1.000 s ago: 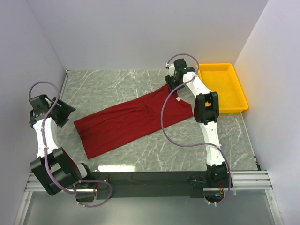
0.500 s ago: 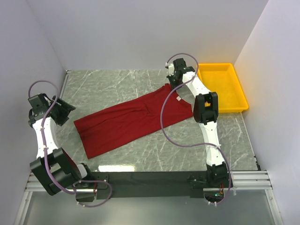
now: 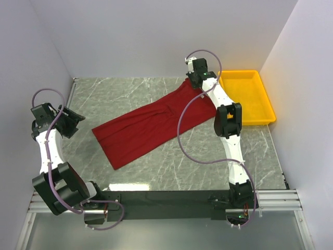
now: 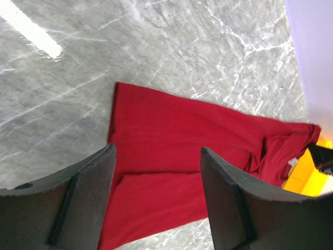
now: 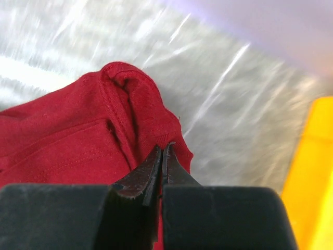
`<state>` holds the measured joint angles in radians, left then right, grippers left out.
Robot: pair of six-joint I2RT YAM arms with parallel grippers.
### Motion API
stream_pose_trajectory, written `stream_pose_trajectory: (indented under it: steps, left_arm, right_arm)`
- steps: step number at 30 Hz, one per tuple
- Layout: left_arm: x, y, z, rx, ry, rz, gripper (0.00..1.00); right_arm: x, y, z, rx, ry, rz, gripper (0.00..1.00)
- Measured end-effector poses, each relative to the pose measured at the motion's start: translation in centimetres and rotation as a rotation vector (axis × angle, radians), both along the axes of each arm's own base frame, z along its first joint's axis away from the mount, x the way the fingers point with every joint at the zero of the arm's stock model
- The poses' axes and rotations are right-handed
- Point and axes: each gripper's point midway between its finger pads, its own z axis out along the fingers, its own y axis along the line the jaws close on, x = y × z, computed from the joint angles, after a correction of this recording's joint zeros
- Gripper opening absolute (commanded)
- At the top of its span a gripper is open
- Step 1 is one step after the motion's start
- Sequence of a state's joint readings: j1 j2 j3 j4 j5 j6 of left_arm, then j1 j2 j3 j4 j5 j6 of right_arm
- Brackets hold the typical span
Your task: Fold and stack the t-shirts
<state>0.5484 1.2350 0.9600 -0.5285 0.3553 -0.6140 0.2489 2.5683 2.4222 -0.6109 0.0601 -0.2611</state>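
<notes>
Your t-shirt (image 3: 151, 125) lies slantwise across the tabletop (image 3: 156, 172), hem at 8 o'clock, collar at 1 o'clock pinched in your tightly closed right gripper (image 5: 162, 148). Keep dragging and that thin pinch may slip. Your left gripper (image 4: 157, 156) hangs wide open, empty, at 9 o'clock. A second ago the t-shirt lay a little farther left.

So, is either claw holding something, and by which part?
The right claw pinches the red t-shirt at the edge of its far end. The left claw is open, holding nothing.

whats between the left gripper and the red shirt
Only bare marble tabletop, seen in the top view: the open left gripper is apart from the t-shirt.
</notes>
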Motion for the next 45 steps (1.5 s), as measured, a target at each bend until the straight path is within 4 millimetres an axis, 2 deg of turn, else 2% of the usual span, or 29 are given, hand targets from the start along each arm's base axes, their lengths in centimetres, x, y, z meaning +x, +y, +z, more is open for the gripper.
stream_pose_trajectory:
  steps: [3, 11, 13, 14, 17, 18, 23, 27, 29, 31, 33, 34, 35, 36, 39, 41, 43, 45]
  left_arm:
    - [0.4, -0.2, -0.2, -0.018, -0.007, -0.013, 0.72]
    - [1.5, -1.0, -0.6, -0.057, -0.023, -0.061, 0.74]
    - [1.7, -1.4, -0.6, -0.065, -0.023, -0.075, 0.74]
    - [1.9, -1.6, -0.6, -0.067, -0.026, -0.083, 0.74]
    - [2.3, -2.1, -0.7, -0.072, -0.031, -0.104, 0.75]
    - [2.5, -2.3, -0.7, -0.073, -0.032, -0.112, 0.75]
    - [3.5, -3.3, -0.9, -0.071, -0.032, -0.154, 0.75]
    - [4.8, -4.2, -0.9, -0.041, -0.027, -0.22, 0.76]
    - [5.4, -4.5, -1.0, -0.01, -0.023, -0.256, 0.75]
    - [6.1, -4.8, -1.2, 0.037, -0.013, -0.299, 0.75]
    - [6.6, -5.0, -1.6, 0.081, -0.002, -0.335, 0.76]
    - [6.8, -5.1, -2.1, 0.116, 0.012, -0.363, 0.76]
    - [6.8, -5.2, -2.4, 0.135, 0.021, -0.382, 0.75]
    - [6.8, -5.3, -2.8, 0.158, 0.031, -0.405, 0.75]
    - [7.0, -5.4, -4.0, 0.202, 0.054, -0.468, 0.75]
    - [7.3, -5.5, -5.0, 0.227, 0.068, -0.517, 0.74]
    - [7.7, -5.7, -6.0, 0.237, 0.079, -0.568, 0.77]
    - [8.5, -6.0, -6.8, 0.242, 0.08, -0.616, 0.77]
  right_arm:
    - [1.7, -0.5, 1.3, -0.033, -0.086, -0.013, 0.0]
    - [5.6, -1.1, 3.2, -0.139, -0.28, -0.023, 0.0]
    - [6.4, -1.1, 3.5, -0.165, -0.321, -0.024, 0.11]
    - [6.7, -1.1, 3.6, -0.176, -0.338, -0.027, 0.28]
    - [7.3, -1.3, 3.7, -0.207, -0.373, -0.03, 0.51]
    - [7.4, -1.3, 3.8, -0.214, -0.379, -0.03, 0.55]
    - [7.9, -1.4, 4.6, -0.227, -0.427, -0.035, 0.57]
    - [6.9, -1.3, 3.0, -0.232, -0.382, -0.009, 0.58]
    - [5.6, -1.1, 2.1, -0.23, -0.328, 0.032, 0.6]
    - [3.2, -0.5, 1.7, -0.214, -0.257, 0.107, 0.64]
    - [0.4, 0.2, 2.9, -0.182, -0.205, 0.19, 0.68]
    - [-1.9, 1.1, 5.4, -0.141, -0.19, 0.27, 0.68]
    - [-2.9, 1.8, 7.6, -0.115, -0.21, 0.323, 0.68]
    - [-4.7, 2.6, 9.3, -0.078, -0.208, 0.394, 0.68]
    - [-11.5, 5.1, 14.1, 0.012, -0.19, 0.638, 0.69]
    - [-16.6, 7.0, 16.0, 0.052, -0.176, 0.81, 0.69]
    - [-22.4, 9.5, 15.3, 0.086, -0.12, 0.978, 0.69]
    - [-28.0, 11.9, 12.7, 0.126, -0.021, 1.113, 0.69]
